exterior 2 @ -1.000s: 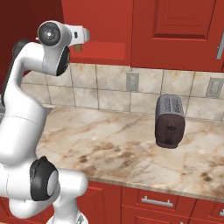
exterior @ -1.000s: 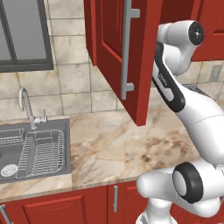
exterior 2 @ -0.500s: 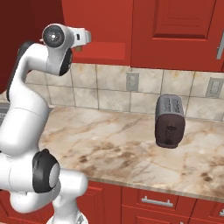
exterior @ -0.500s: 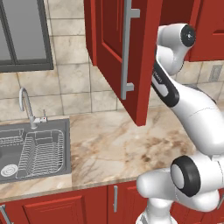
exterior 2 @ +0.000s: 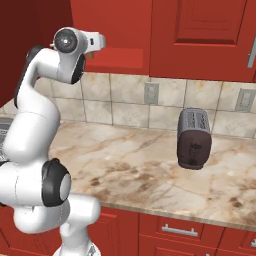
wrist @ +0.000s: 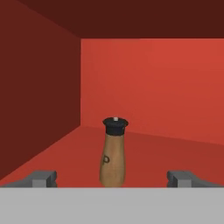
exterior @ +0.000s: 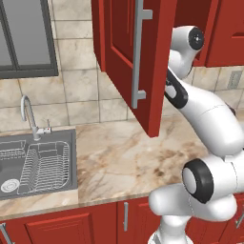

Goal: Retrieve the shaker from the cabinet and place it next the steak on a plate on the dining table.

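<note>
The shaker (wrist: 113, 153), a small brown cylinder with a dark cap, stands upright on the floor of the red cabinet (wrist: 148, 87). My gripper (wrist: 113, 178) is open, its two fingertips (wrist: 43, 177) wide apart on either side of the shaker and short of it, touching nothing. The cabinet door (exterior: 136, 62) with its long grey bar handle (exterior: 139, 52) hangs open. In the right base view the arm's hand (exterior 2: 94, 41) reaches up into the cabinet opening. The steak, the plate and the dining table are out of view.
Below the cabinet runs a marble counter (exterior: 124, 157). A sink (exterior: 35, 162) with a dish rack and a faucet (exterior: 29, 114) lies to the left. A dark toaster (exterior 2: 194, 137) stands on the counter to the right. The open door hangs close beside the arm.
The upper arm has swung a little toward the cabinet, carrying the hand further into the opening. The gripper has stayed open.
</note>
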You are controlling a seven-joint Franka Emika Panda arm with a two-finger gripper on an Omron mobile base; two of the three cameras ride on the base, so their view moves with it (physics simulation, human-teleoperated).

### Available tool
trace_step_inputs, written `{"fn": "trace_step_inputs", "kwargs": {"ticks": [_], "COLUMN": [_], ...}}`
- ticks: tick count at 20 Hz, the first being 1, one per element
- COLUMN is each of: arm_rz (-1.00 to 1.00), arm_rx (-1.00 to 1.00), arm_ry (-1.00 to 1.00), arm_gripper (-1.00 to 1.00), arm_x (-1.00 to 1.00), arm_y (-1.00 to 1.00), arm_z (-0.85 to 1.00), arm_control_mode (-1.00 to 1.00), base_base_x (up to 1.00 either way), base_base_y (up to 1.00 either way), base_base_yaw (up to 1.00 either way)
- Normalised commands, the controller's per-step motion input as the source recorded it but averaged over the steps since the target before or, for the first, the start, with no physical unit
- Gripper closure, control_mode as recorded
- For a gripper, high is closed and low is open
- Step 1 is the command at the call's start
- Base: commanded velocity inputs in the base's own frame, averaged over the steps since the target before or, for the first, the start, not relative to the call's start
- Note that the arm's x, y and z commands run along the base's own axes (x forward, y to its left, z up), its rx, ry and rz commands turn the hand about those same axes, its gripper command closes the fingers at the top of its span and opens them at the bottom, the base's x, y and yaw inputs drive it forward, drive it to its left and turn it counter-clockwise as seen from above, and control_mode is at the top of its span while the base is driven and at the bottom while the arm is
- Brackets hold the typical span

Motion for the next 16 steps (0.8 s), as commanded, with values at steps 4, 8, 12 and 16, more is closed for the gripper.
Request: {"fn": "trace_step_inputs", "kwargs": {"ticks": [4,8,12,16], "arm_rz": [0.01,0.00,0.00,0.01], "arm_rx": [0.00,0.00,0.00,0.00], "arm_ry": [0.00,0.00,0.00,0.00], "arm_gripper": [-1.00,-1.00,-1.00,-1.00], "arm_x": [0.25,0.22,0.23,0.10], "arm_y": [0.02,0.00,0.04,0.20], "arm_z": [0.00,0.00,0.00,-0.02], "arm_control_mode": [-1.00,-1.00,-1.00,-1.00], "base_base_x": [0.00,0.00,0.00,0.00], "base_base_y": [0.00,0.00,0.00,0.00], "base_base_yaw": [0.00,0.00,0.00,0.00]}}
